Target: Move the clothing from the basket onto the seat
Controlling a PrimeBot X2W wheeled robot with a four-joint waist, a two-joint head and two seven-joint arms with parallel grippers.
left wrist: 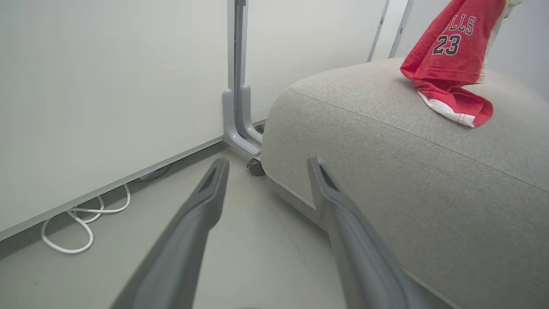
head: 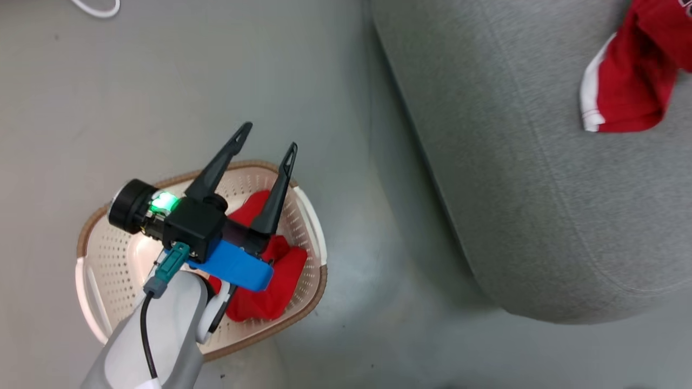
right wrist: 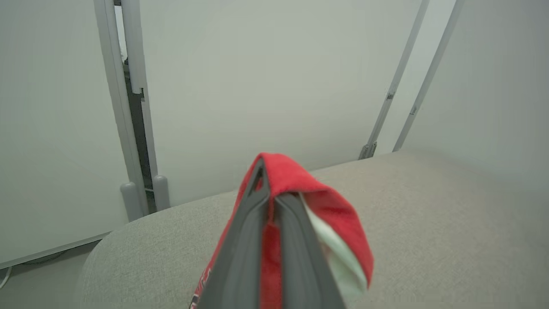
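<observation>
While my right end effector (right wrist: 270,184) pinches the first garment (right wrist: 339,210), the second garment (head: 281,278) lies in the basket (head: 108,254) beneath my spread left end effector (head: 270,135).

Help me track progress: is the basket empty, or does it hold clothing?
Not empty. One red garment lies bunched inside the basket, below the open left tool; a second garment is at the seat.

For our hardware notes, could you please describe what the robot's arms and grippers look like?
The left gripper has two long dark fingers with slotted tips on a black housing, with a green light, a blue block and a teal connector feeding a black cable along the pale grey forearm. The right gripper has matching dark grey fingers.
</observation>
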